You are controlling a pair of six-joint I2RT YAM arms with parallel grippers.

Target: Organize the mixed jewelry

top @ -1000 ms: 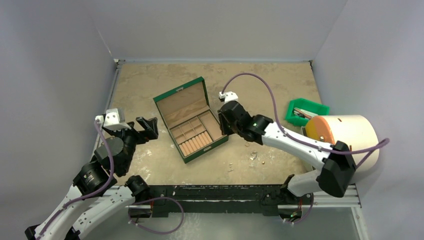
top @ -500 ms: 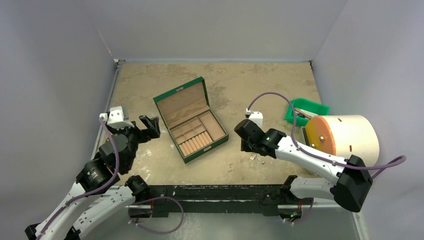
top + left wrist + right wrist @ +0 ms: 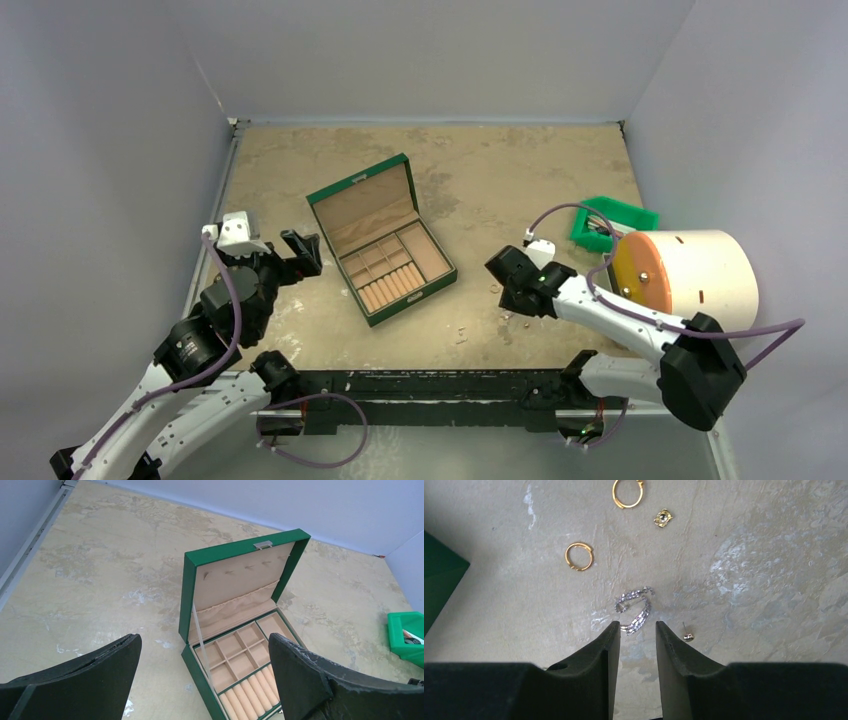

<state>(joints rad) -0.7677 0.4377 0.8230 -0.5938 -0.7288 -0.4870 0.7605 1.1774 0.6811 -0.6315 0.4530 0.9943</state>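
On the table right of the green box, I judge pickup in hand: right gripper, about a quarter open and empty, sits just short of the silver earring and should next advance, straddle it and close; left gripper stands wide.

Light comes soft and even from above. The table shows bright in the top view, with only faint, smeared shadows under my arms and beside the box. Close to each wrist lens, my left fingers and right fingers go near-black, detail lost, while the table beyond is sharp. The silver hoops sparkle.
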